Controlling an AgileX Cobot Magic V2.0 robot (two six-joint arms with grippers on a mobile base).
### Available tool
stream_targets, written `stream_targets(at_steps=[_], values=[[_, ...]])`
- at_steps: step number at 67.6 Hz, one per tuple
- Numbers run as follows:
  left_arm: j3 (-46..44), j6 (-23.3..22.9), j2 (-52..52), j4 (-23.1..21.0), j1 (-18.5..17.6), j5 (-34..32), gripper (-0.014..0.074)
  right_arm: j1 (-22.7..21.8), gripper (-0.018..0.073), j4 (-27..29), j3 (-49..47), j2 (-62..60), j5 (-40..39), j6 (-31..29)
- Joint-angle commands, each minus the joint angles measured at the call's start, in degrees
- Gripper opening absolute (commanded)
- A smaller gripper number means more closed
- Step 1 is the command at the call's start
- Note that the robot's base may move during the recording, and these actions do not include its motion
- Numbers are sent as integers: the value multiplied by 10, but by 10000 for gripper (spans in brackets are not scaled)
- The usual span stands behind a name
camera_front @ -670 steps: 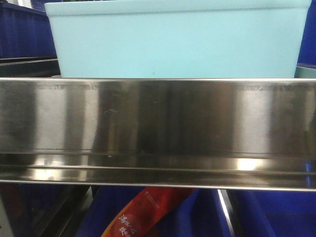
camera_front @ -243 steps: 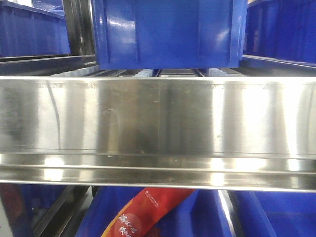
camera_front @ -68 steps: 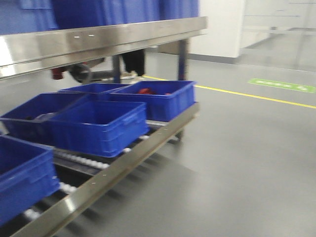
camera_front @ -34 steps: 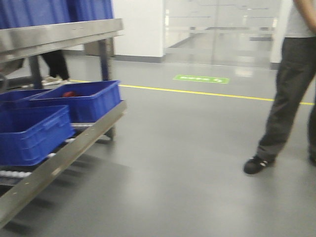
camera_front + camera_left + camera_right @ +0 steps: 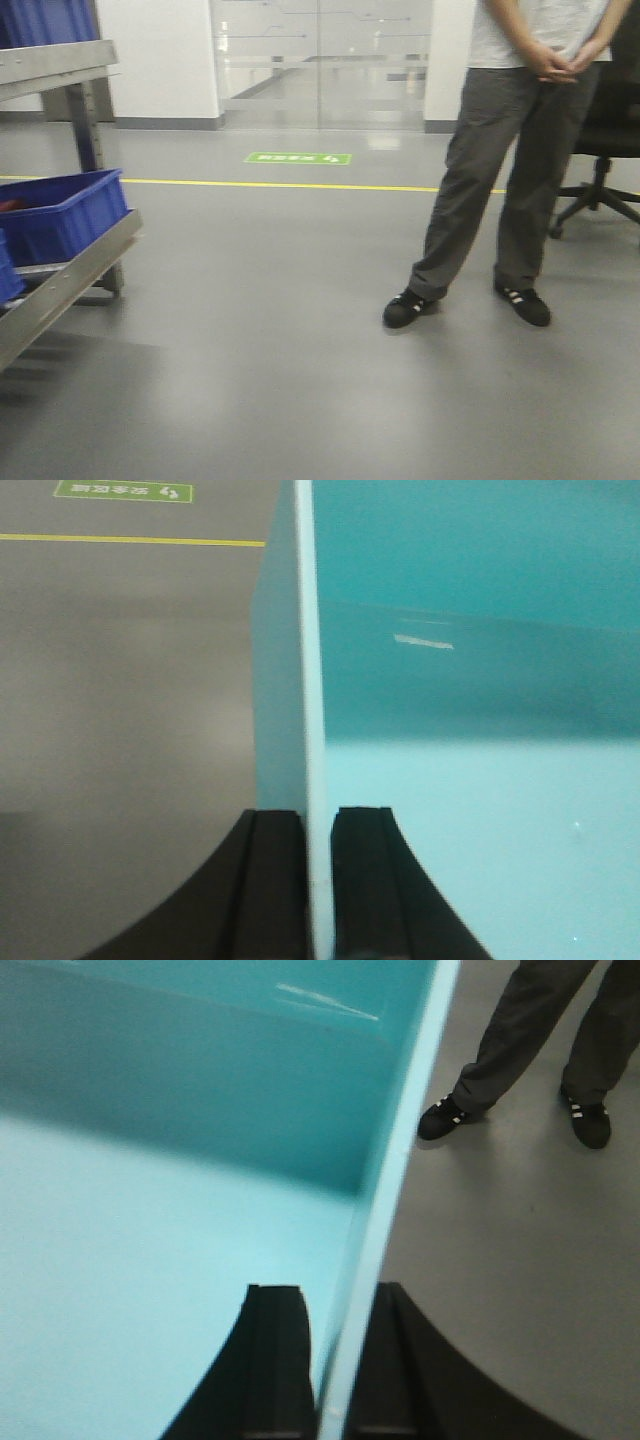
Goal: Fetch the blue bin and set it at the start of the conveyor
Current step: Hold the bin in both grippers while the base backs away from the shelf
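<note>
My left gripper (image 5: 318, 816) is matt black. The blue bin (image 5: 480, 820) wall inside it is smooth, faintly glossy plastic, and the floor (image 5: 120, 690) beside it is smooth satin grey.

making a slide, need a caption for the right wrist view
Right claw clamped on the side wall of the blue bin, a bystander's shoes on the grey floor.

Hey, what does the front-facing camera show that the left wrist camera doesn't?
Only the front-facing view: a standing person, a black office chair, and a dark blue crate on the steel rack. Only the left wrist view: the blue bin, its wall pinched by the left tool. Both: the grey floor, the yellow line and the green floor sign.
</note>
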Motion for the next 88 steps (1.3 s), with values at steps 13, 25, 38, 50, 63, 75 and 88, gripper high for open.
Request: stream_targets(at_steps=[13,25,38,50,63,75,88], values=[[-4,-1,-6,-26,-3,-50,-111,1,-151,7,-3,-4,-13,-16],[-4,-1,-6,-26,-3,-50,-111,1,-151,7,-3,-4,-13,-16],[-4,-1,-6,-26,-3,-50,-111,1,-151,7,-3,-4,-13,-16],[-4,-1,-6,-26,-3,-50,-111,1,-151,7,-3,-4,-13,-16],[-4,-1,-6,-26,-3,-50,-111,1,-151,7,-3,-4,-13,-16],[-4,-1,-6,-26,-3,-50,-111,1,-151,7,-3,-4,-13,-16],[-4,-1,-6,-26,-3,-50,-111,1,-151,7,-3,-4,-13,-16]])
